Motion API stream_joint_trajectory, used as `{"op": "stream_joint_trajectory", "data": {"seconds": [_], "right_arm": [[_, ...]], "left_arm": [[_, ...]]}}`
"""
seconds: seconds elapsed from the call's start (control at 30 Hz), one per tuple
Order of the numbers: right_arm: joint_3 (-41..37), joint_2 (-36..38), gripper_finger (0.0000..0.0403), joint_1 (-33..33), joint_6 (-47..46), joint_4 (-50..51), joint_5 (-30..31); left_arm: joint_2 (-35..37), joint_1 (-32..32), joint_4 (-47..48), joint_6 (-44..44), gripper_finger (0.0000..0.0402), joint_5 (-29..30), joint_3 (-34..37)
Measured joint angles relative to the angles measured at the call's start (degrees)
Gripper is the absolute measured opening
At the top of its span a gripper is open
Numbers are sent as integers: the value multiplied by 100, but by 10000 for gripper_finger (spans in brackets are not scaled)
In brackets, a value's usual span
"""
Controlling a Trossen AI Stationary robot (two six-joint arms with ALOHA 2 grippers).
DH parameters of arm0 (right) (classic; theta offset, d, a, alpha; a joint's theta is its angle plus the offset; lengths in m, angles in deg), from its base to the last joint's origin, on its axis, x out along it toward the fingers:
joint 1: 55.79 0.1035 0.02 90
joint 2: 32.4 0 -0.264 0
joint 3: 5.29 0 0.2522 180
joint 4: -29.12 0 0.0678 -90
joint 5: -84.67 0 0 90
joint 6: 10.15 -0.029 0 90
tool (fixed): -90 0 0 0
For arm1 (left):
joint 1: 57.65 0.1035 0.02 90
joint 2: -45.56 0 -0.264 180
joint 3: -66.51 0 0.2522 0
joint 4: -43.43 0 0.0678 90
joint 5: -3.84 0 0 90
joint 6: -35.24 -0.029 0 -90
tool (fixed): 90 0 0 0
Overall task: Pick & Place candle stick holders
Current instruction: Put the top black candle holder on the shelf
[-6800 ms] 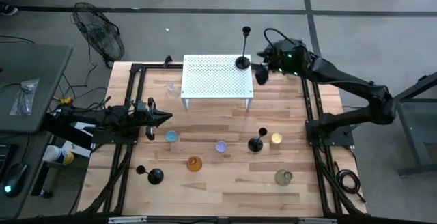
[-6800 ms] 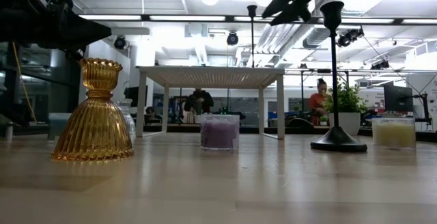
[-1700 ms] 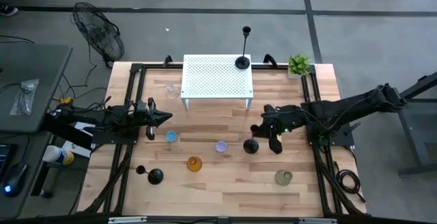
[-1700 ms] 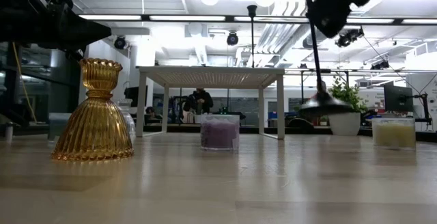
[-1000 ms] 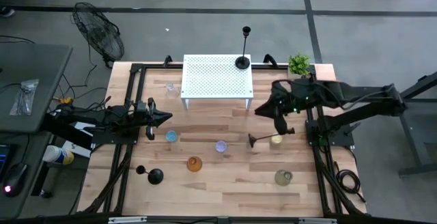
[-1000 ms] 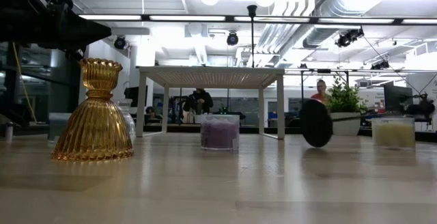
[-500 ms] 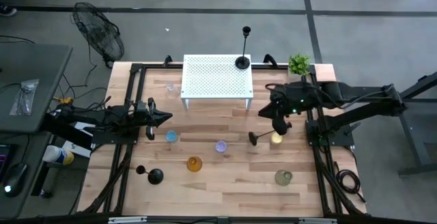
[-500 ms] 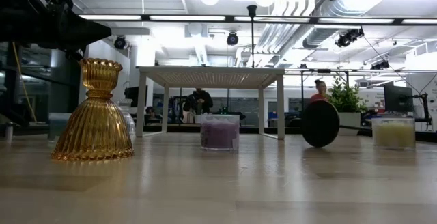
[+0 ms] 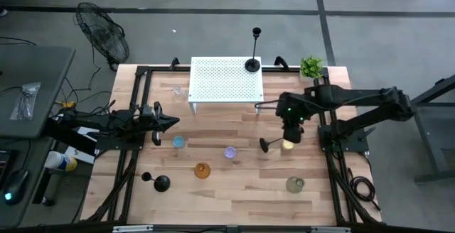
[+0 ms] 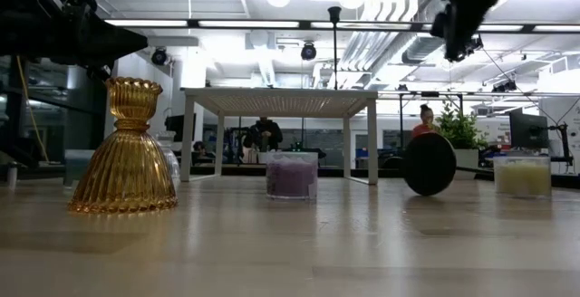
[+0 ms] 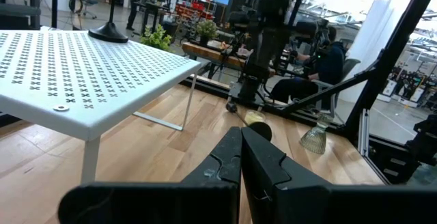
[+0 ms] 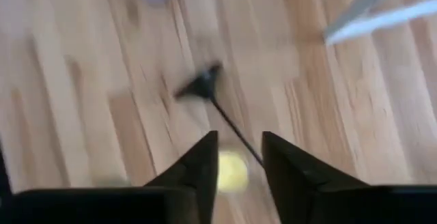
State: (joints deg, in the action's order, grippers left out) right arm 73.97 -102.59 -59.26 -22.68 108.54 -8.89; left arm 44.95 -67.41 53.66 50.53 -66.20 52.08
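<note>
— Well, where do we see the fallen candlestick (image 9: 269,145)?

— Lying on its side on the surface (image 9: 234,190), beside the yellow glass holder (image 9: 288,145). Our right gripper (image 9: 292,135) hangs well above it, fingers apart, holding nothing.

— And our left gripper (image 9: 173,121)?

— Fingers together, empty, near the blue holder (image 9: 178,142). 1 tall candlestick (image 9: 254,48) stands on the white rack (image 9: 225,80).

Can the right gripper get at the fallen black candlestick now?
Probably yes: the right gripper, fingers apart, hangs well above the black candlestick, which lies tipped on bare wood beside the yellow glass holder.
</note>
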Motion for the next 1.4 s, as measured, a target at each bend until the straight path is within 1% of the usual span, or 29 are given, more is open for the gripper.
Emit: {"op": "stream_joint_trajectory", "data": {"seconds": [0.13, 0.2, 0.3, 0.37, 0.47, 0.53, 0.6, 0.63, 0.7, 0.77, 0.83, 1.0, 1.17, 1.27, 1.4], "right_arm": [[-16, -231, 173, -339, 377, 1091, 45], [-119, -250, 194, -458, 547, 1357, 62], [-394, -246, 216, -566, 810, 1359, -17], [-608, -250, 225, -617, 829, 1219, -119], [-907, -247, 230, -634, 424, 628, -218], [-972, -229, 231, -634, -335, 305, -212], [-972, -210, 231, -643, -1590, 90, -115], [-970, -207, 231, -677, -2386, 24, -137], [-975, -213, 231, -721, -3857, -116, -367], [-975, -213, 231, -697, -4866, -378, -608], [-975, -213, 231, -598, -5543, -645, -584], [-975, -213, 231, -235, -7142, -1011, 450], [-975, -267, 231, 189, -8671, -1217, 1052], [-975, -475, 231, 428, -9457, -1426, 1239], [-975, -758, 231, 613, -10307, -1622, 1266]], "left_arm": [[0, 0, 0, 0, 1, 1, 0], [1, 0, 0, 0, 1, 0, 0], [-1, 0, 0, 0, 1, 0, 0], [1, 0, 0, 0, 1, 0, 0], [0, 0, -1, 0, 1, 0, 0], [-1, 0, -1, 0, 1, 1, 0], [0, 0, -1, 0, 1, 1, 0], [1, 0, 0, 0, 1, 0, 0], [1, 0, -1, 0, 1, 1, 0], [1, 0, -2, 0, 1, 0, 0], [-1, 0, -1, 0, 1, 0, 0], [0, 0, 0, 0, 1, 1, 0], [0, 0, -1, 0, 1, 1, 0], [-1, 0, -2, 0, 1, 0, 0], [-1, 0, 0, 0, 1, 0, 0]]}}
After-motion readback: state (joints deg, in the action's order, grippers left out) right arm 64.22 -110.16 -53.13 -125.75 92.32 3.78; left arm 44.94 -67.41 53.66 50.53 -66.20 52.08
